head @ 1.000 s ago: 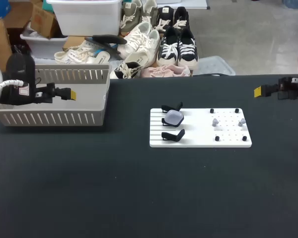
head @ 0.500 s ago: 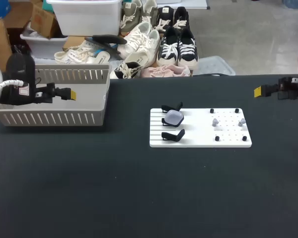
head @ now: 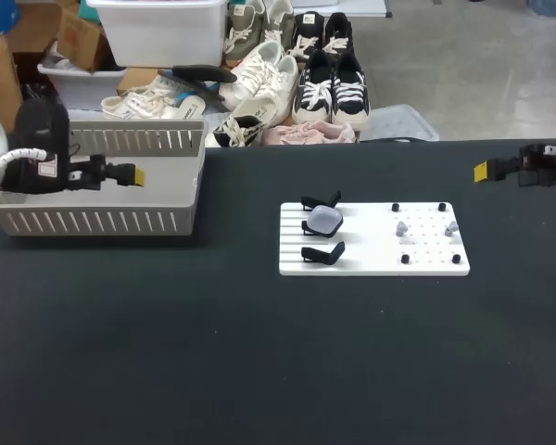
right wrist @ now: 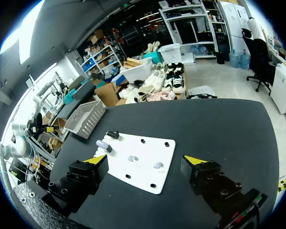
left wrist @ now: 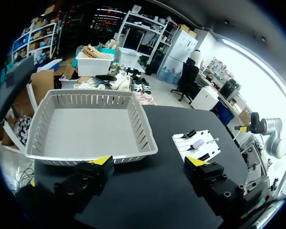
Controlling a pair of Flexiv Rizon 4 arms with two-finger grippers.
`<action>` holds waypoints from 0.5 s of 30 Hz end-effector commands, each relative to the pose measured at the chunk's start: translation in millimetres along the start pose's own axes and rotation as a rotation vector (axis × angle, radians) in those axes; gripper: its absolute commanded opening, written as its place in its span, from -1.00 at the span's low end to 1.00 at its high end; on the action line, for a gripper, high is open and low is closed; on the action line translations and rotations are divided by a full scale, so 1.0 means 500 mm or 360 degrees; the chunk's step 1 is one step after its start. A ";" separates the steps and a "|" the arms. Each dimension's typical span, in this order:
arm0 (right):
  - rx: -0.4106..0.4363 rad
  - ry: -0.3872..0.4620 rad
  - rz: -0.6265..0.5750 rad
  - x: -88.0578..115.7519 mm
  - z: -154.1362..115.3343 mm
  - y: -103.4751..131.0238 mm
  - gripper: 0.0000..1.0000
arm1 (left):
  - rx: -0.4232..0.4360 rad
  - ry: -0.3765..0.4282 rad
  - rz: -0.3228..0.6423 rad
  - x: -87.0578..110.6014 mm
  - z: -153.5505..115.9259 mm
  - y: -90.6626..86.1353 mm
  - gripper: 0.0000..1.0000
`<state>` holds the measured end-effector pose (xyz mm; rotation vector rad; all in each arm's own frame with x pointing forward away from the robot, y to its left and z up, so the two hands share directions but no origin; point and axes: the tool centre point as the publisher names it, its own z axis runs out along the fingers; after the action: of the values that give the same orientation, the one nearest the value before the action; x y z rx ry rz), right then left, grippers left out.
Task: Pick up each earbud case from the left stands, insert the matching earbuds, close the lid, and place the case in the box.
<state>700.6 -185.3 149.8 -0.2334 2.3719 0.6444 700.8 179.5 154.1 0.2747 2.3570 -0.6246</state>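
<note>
The surface (head: 259,371) was black. The board (head: 366,250) was white, ribbed at one end, with black pegs (head: 396,208). The case (head: 325,219) was pale lilac, the stands (head: 322,252) black, the earbuds (head: 401,227) pale grey. The box (head: 102,220) was grey, its walls slotted. The left fingers (left wrist: 93,174) and right fingers (right wrist: 205,174) were black with yellow tips.

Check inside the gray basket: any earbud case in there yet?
Nothing: the left wrist view shows the basket floor bare. A thin strip behind its near wall is hidden. The one case visible sits on a stand on the white board.
</note>
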 end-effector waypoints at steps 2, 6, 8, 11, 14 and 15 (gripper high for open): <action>-0.0004 0.0001 -0.0002 0.000 0.000 -0.002 1.00 | 0.0015 -0.0015 0.0066 -0.027 0.021 -0.011 1.00; -0.0004 0.0001 -0.0002 0.000 0.000 -0.002 1.00 | 0.0087 -0.0018 0.0181 -0.044 0.034 -0.031 1.00; -0.0004 0.0001 -0.0002 0.000 0.000 -0.002 1.00 | 0.0118 -0.0023 0.0246 -0.051 0.042 -0.044 1.00; -0.0004 0.0001 -0.0002 0.000 0.000 -0.002 1.00 | 0.0227 0.0005 0.0323 -0.061 0.051 -0.064 1.00; -0.0004 0.0001 -0.0002 0.000 0.000 -0.002 1.00 | 0.0343 0.0040 0.0445 -0.067 0.058 -0.086 1.00; -0.0004 0.0001 -0.0002 0.000 0.000 -0.002 1.00 | 0.0357 0.0034 0.0496 -0.068 0.061 -0.092 1.00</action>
<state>700.6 -185.3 149.8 -0.2336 2.3719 0.6443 718.7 123.8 172.8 0.6468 2.2485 -0.6463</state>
